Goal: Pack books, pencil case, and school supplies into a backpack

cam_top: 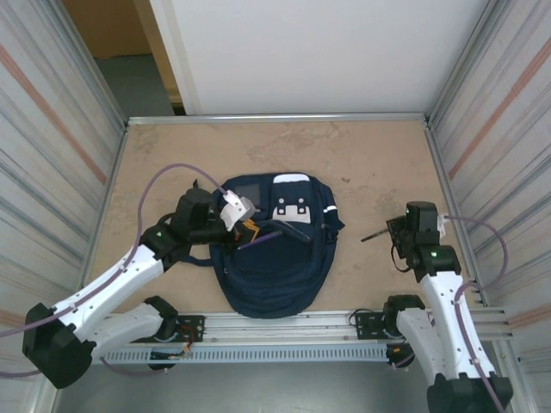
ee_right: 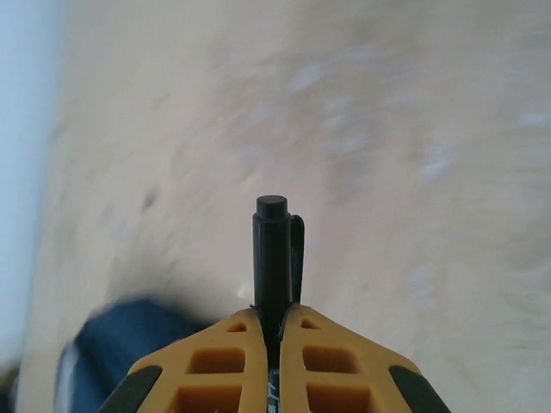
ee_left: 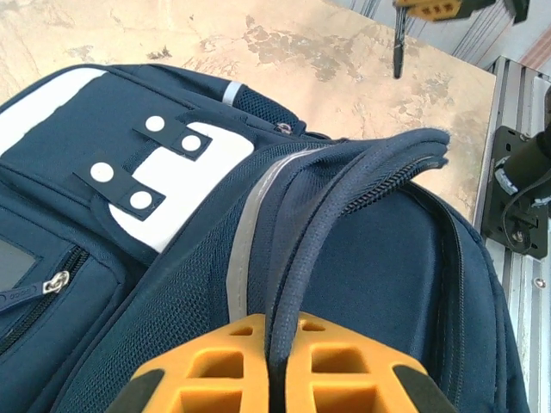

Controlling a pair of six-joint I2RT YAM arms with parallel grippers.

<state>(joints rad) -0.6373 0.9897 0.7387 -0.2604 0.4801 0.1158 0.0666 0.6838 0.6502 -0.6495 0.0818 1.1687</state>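
Note:
The navy-blue backpack [cam_top: 275,267] lies flat near the table's front middle, white buckle patch up. My left gripper [cam_top: 250,231] is shut on the raised zipper edge of the backpack [ee_left: 387,275] and holds that flap up; the orange fingers [ee_left: 215,361] pinch the fabric rim. My right gripper [cam_top: 392,228] hovers right of the backpack, shut on a thin black pen [cam_top: 373,234] that points toward the bag. In the right wrist view the pen [ee_right: 271,249] sticks out between the orange fingers [ee_right: 344,361]. The books and the pencil case are out of view.
A metal rail [cam_top: 284,323] runs along the near edge in front of the backpack. Corrugated walls [cam_top: 52,146] close in both sides. A purple cable [cam_top: 159,181] loops over the left arm. Bare tan tabletop [cam_top: 370,163] lies behind and right of the bag.

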